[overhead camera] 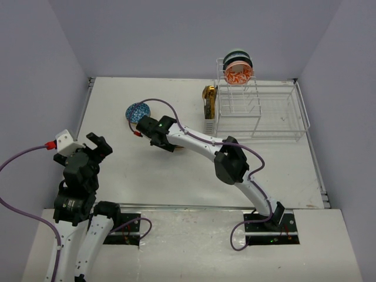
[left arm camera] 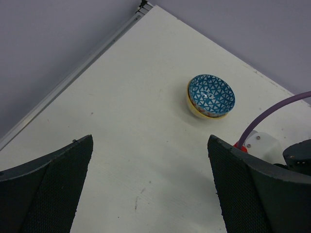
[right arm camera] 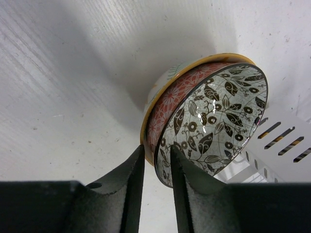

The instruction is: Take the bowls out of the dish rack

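Observation:
My right gripper [right arm camera: 158, 156] is opening around the rim of a grey bowl with a black leaf pattern [right arm camera: 218, 116]. That bowl lies tilted, nested in an orange-red patterned bowl with a yellow outside [right arm camera: 167, 99] that rests on the table. In the top view this gripper [overhead camera: 167, 144] is left of the dish rack [overhead camera: 276, 111], and the nested bowls are mostly hidden under the arm. A blue-patterned bowl [overhead camera: 138, 111] sits on the table nearby and also shows in the left wrist view [left arm camera: 211, 94]. An orange-red bowl [overhead camera: 239, 73] and a teal one [overhead camera: 237, 54] stand in the rack's upright slots. My left gripper [overhead camera: 97, 147] is open and empty.
A gold-brown cylinder [overhead camera: 208, 100] stands at the rack's left side above a white slotted holder [overhead camera: 209, 125], which also shows in the right wrist view [right arm camera: 282, 141]. The rack's low wire basket [overhead camera: 288, 132] fills the right rear of the table.

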{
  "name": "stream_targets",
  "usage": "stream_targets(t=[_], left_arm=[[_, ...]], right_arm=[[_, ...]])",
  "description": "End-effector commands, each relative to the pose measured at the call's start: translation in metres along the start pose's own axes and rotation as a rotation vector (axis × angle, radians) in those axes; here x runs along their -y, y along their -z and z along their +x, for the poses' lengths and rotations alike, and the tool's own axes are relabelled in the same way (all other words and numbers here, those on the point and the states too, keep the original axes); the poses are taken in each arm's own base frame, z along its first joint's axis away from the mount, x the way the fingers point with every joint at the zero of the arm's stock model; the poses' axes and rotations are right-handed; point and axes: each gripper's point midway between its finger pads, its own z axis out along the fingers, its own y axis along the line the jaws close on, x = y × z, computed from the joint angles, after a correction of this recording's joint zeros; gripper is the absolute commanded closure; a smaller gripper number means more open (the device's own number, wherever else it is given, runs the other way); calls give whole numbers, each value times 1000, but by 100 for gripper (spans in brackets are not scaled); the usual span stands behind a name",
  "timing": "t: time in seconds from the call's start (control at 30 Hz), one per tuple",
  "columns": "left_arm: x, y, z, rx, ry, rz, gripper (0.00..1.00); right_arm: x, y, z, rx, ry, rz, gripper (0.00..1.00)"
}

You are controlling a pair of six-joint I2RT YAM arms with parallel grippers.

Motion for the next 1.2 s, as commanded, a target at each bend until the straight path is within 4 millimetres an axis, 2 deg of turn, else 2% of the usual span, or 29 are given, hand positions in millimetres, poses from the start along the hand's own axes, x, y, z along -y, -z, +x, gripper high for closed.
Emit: stream_targets(t=[0.0, 0.1, 0.27, 0.37, 0.4, 0.5, 0.53, 0.57, 0.6, 0.63, 0.67, 0.73, 0.77, 0.8, 0.83, 0.87, 0.9, 0.93, 1.0, 1.03, 1.1, 1.13, 1.17], left_arm=[[2, 4, -12, 32, 16, 10, 0], [2, 3, -11, 31, 14, 9, 0], [2, 3, -11, 32, 16, 10, 0], [3, 3, -11, 30, 14, 14, 0], [3, 3, -11, 32, 15, 15, 0], [3, 3, -10, 28, 14, 15, 0], [3, 3, -10, 28, 14, 15, 0], [4, 2, -10, 26, 11, 15, 0], [4, 2, -10, 26, 11, 15, 0], [4, 2, -10, 26, 11, 19, 0], [5, 2, -8, 21, 7, 23, 0], [8, -1, -6, 15, -1, 34, 0], [11, -2, -4, 7, -5, 48, 0], [13, -3, -3, 3, -13, 57, 0], [15, -7, 3, -19, -27, 58, 0], [18, -8, 5, -34, -35, 70, 0], [20, -11, 7, -41, -45, 73, 0], [24, -15, 13, -70, -60, 84, 0], [27, -21, 20, -104, -86, 85, 0], [29, -22, 22, -115, -92, 89, 0], [30, -25, 28, -142, -111, 92, 0], [32, -25, 29, -148, -112, 101, 0], [33, -25, 29, -147, -114, 107, 0]], right_arm=[[8, 28, -15, 74, -7, 29, 70], [8, 36, -13, 74, -16, 26, 64], [8, 56, -10, 103, -71, -6, 62], [13, 82, -16, 179, -121, -37, 62], [18, 99, -18, 222, -142, -43, 62], [24, 131, -29, 326, -185, -82, 58], [32, 156, -31, 386, -205, -94, 56], [42, 169, -34, 433, -237, -92, 54], [58, 198, -32, 507, -278, -83, 48], [68, 213, -32, 554, -328, -86, 46], [89, 228, -34, 626, -393, -100, 43], [119, 253, -29, 726, -524, -135, 33], [163, 286, -19, 858, -689, -130, 32], [170, 282, -11, 877, -758, -176, 29], [184, 293, -7, 938, -891, -215, 25], [227, 325, 11, 1093, -997, -166, 23], [233, 303, 23, 1071, -1090, -167, 19], [266, 310, 38, 1151, -1246, -150, 16], [282, 294, 62, 1161, -1477, -183, 16], [300, 288, 78, 1184, -1572, -161, 16], [311, 267, 94, 1230, -1727, -190, 16], [327, 273, 101, 1315, -1828, -228, 17], [329, 256, 108, 1309, -1888, -221, 18]])
